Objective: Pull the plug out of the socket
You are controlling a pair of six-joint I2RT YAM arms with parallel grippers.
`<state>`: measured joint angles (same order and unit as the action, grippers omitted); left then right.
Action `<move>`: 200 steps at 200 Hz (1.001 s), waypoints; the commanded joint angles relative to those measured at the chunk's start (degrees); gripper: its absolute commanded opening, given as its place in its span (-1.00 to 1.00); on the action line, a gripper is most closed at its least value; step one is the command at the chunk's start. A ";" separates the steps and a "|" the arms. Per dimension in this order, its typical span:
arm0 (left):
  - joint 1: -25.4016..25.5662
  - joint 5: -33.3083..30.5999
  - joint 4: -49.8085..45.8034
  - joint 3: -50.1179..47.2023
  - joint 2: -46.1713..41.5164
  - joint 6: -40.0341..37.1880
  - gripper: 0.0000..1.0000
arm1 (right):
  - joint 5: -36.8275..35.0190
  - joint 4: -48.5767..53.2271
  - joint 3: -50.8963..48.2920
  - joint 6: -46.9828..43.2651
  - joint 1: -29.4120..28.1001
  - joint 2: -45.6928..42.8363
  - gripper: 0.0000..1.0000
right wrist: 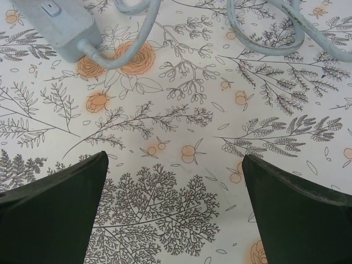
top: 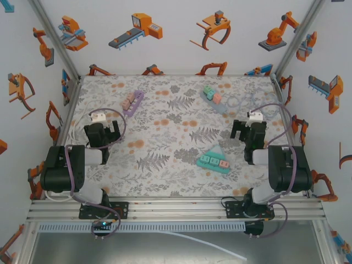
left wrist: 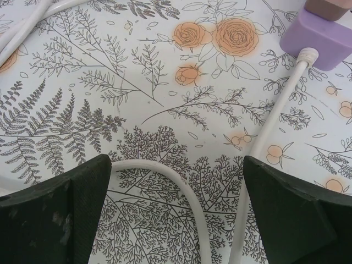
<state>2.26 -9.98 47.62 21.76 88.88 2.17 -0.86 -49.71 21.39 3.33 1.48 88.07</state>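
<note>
"Plugs [top: 214,160] nearest the bases?"

"Seated in a row on the green triangular power strip [top: 217,150], between the two arms, nearer the right gripper [top: 246,127] but behind and left of its tips. Fingers spread wide, holding nothing."

"Left gripper [top: 103,127]?"

"Equally wide and empty. Ahead and to its right — purple power strip [left wrist: 322,36], long axis slanting away to the far right, pink plug [left wrist: 329,6] on top, well apart from the tips. White cable [left wrist: 275,114] trailing back between the fingers."

"Farthest?"

"Blue-grey power strip [top: 220,104], green plug [top: 208,91] aboard, ahead-left of the right gripper. Intended plug — impossible to tell."
</note>
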 commanded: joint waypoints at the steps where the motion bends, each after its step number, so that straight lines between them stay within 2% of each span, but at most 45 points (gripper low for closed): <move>1: -0.06 0.80 0.63 1.36 -0.55 0.93 0.94 | -0.37 -0.80 0.50 -0.35 0.37 0.33 0.99; 56: -0.06 0.79 0.64 1.36 -0.64 0.90 0.94 | -0.35 -0.78 0.58 -0.29 0.37 0.42 0.99; 77: -0.06 0.76 0.59 1.36 -0.61 0.90 0.94 | -3.67 -0.47 0.76 1.08 0.37 0.43 0.99; 106: -0.07 0.79 0.87 1.18 -0.65 0.86 0.94 | -4.47 -0.47 0.59 1.18 0.37 0.35 0.99; 157: 0.10 0.37 2.72 0.00 -1.06 0.74 0.94 | -2.67 -0.74 0.34 0.64 0.37 -0.19 0.98; 180: 0.09 -0.24 6.73 -2.84 -2.91 1.07 0.94 | -4.64 2.70 -0.64 0.93 0.37 -7.13 0.99; 200: 0.51 -2.16 4.08 -4.97 -10.13 0.66 0.94 | -9.67 15.82 0.96 5.36 0.24 -19.09 0.98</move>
<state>2.26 -10.17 50.63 19.05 86.15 2.22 -4.99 -43.62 20.97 4.14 1.48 81.01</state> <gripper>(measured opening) 0.971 0.991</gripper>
